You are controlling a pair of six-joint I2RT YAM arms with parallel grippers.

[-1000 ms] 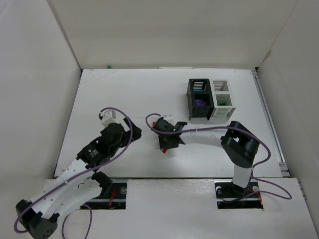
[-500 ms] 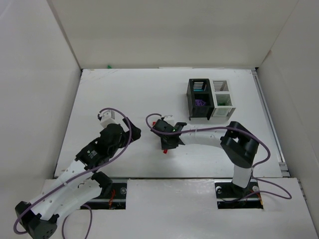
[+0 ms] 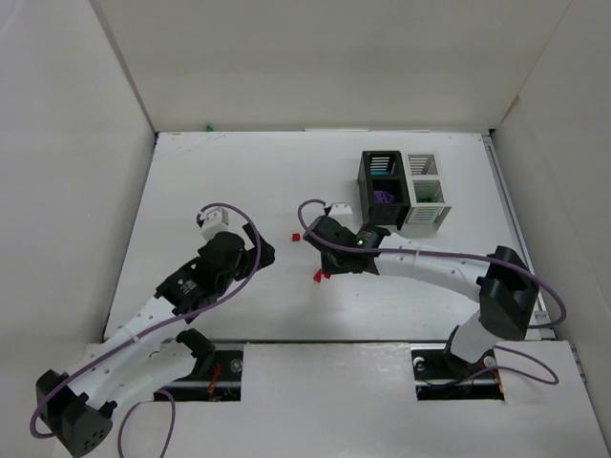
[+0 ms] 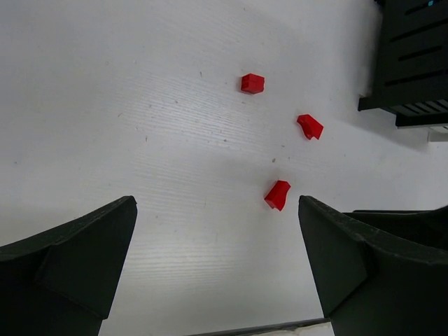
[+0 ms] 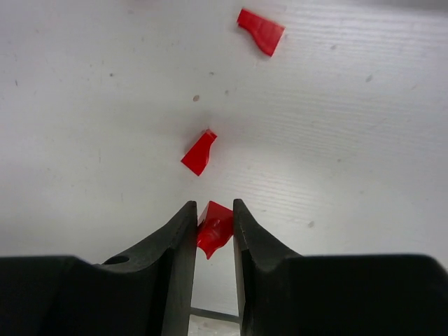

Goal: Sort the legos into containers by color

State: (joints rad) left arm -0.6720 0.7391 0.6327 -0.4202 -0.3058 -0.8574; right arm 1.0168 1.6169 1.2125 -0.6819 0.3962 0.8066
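Between the right gripper's fingers sits a red lego, pinched from both sides close to the tips. Just beyond it on the white table lie two more red legos: the nearer lego a little ahead of the tips, the farther lego up toward the right of the wrist view. Off to the left, the left gripper hangs over the table with its fingers spread wide and nothing between them. Small red bricks lie scattered on the surface ahead of it. Farther back and to the right stand the containers, well apart from the pinched lego. The black container is joined to the white container on its right, and purple pieces show inside the black one.
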